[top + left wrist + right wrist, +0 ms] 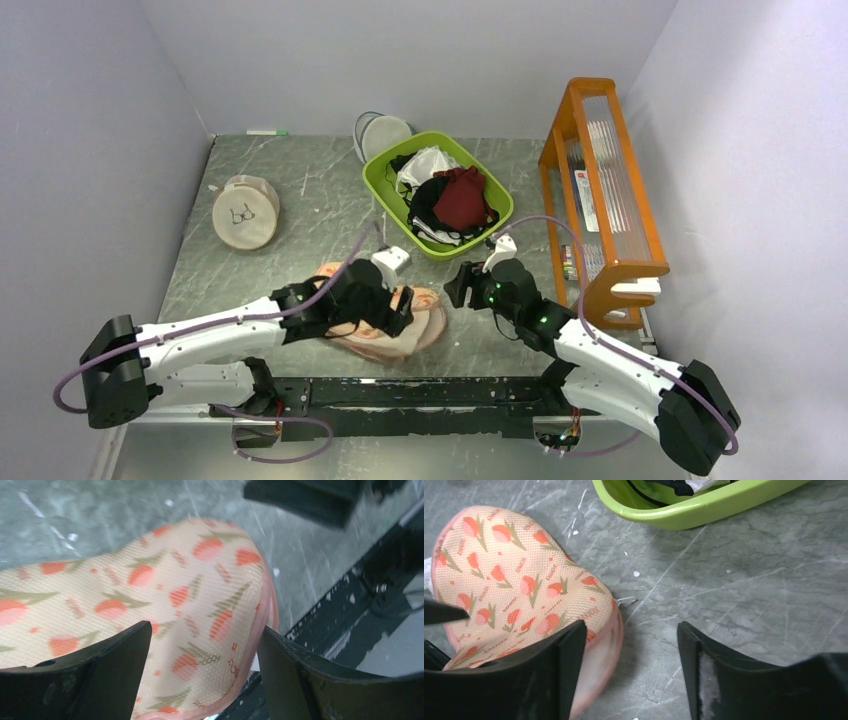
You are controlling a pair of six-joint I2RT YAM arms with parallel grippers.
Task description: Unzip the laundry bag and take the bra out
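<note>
The peach-pink laundry bag [425,325] with its orange-red flower print lies partly raised and folded over near the table's front edge. My left gripper [400,310] hovers over it, open; in the left wrist view the bag [175,590] fills the space between the jaws of this gripper [205,630], and its pink zip edge runs beside the right finger. My right gripper [455,285] is open just right of the bag's end. In the right wrist view this gripper [631,626] is over bare table, its left finger over the bag [514,580]. The bra is hidden.
A green basket [375,185] with a dark red garment [462,197] and other clothes stands behind the bag; its rim shows in the right wrist view [684,515]. A round beige pouch [245,212], a round white mesh pouch [385,132] and an orange rack [600,200] stand around.
</note>
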